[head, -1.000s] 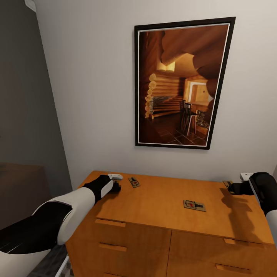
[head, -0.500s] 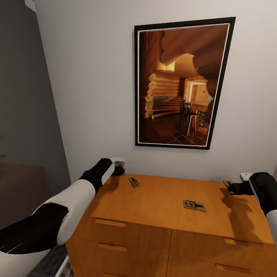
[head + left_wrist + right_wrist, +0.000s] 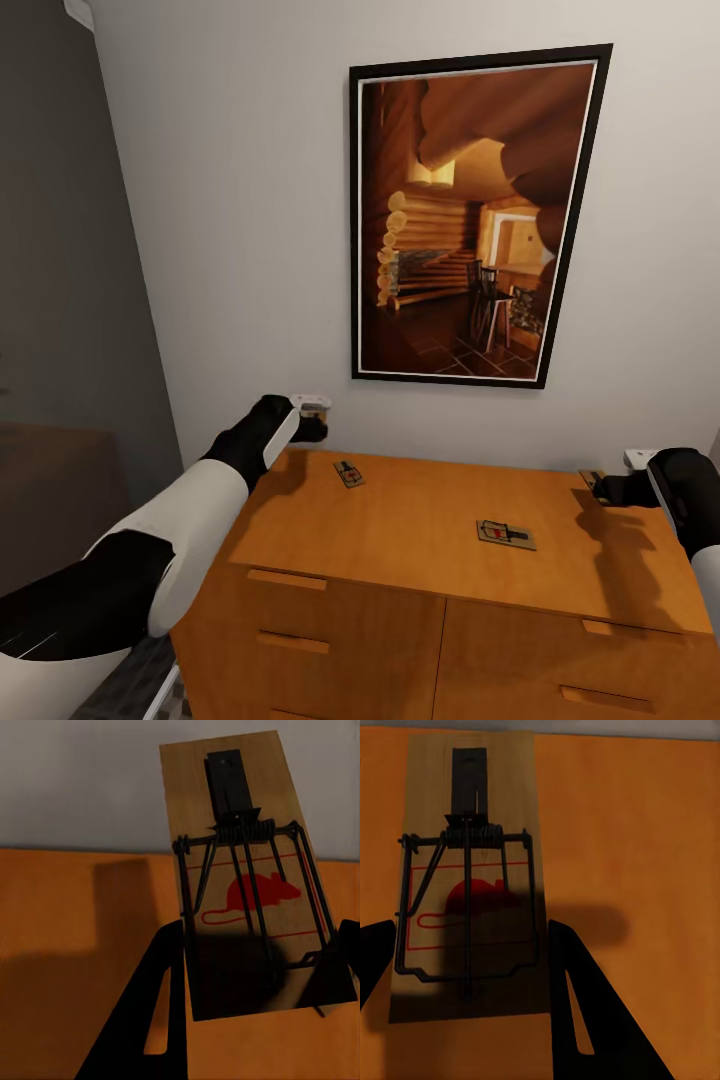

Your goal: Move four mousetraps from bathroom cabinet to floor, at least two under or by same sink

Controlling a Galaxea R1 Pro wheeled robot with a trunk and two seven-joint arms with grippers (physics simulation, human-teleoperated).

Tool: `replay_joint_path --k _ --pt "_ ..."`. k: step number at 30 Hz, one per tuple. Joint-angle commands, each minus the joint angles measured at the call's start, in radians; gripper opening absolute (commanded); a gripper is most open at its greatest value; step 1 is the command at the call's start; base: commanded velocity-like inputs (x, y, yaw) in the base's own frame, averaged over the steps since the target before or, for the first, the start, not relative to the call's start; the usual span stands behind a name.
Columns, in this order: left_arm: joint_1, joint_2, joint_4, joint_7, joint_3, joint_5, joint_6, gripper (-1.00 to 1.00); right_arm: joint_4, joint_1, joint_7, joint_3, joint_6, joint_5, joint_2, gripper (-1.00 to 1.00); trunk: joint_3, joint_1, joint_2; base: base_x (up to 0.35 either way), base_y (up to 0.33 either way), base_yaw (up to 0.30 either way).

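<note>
Progress: none of the mousetraps lies on the bathroom floor yet; judged from the scene, the task is at the pick-up stage, with carrying and placing by the sink all left to do
Mousetraps on the cabinet: two rest flat on the cabinet (image 3: 420,520) top, one near its back-left part (image 3: 348,473) and one nearer the middle (image 3: 505,534), well apart from each other
Left gripper (image 3: 312,428): its fingers (image 3: 161,1009) clasp a mousetrap (image 3: 251,877) by its near end, one dark finger at each long edge; the board stands clear above the wood, its far end before the pale wall
Left arm: extended forward and raised, the wrist above the cabinet's back-left corner, close to the wall
Right gripper (image 3: 607,488): its fingers (image 3: 577,1001) flank the near end of another mousetrap (image 3: 469,874); the head view shows that board (image 3: 592,479) at the cabinet's back-right edge; whether it is lifted or resting cannot be told
Right arm: reaching in from the right side, wrist low over the cabinet top
Backdrop: a framed picture (image 3: 470,215) of a log interior hangs on the wall above the cabinet
</note>
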Motion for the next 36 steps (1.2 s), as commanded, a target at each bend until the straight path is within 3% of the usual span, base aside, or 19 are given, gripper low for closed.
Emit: replay_joint_path --k 1,36 --pt "-0.001 0.001 0.0 0.008 -0.006 0.01 0.004 -1.0 -0.001 -0.001 0.006 -0.002 0.003 0.009 0.0 -1.0 -0.001 0.0 -0.001 0.0 0.0 0.0" --pt "-0.001 -0.008 0.006 0.008 -0.005 0.015 0.005 -1.0 -0.003 -0.001 0.008 -0.004 0.004 0.009 0.0 -1.0 -0.001 0.0 -0.001 0.0 0.0 0.0"
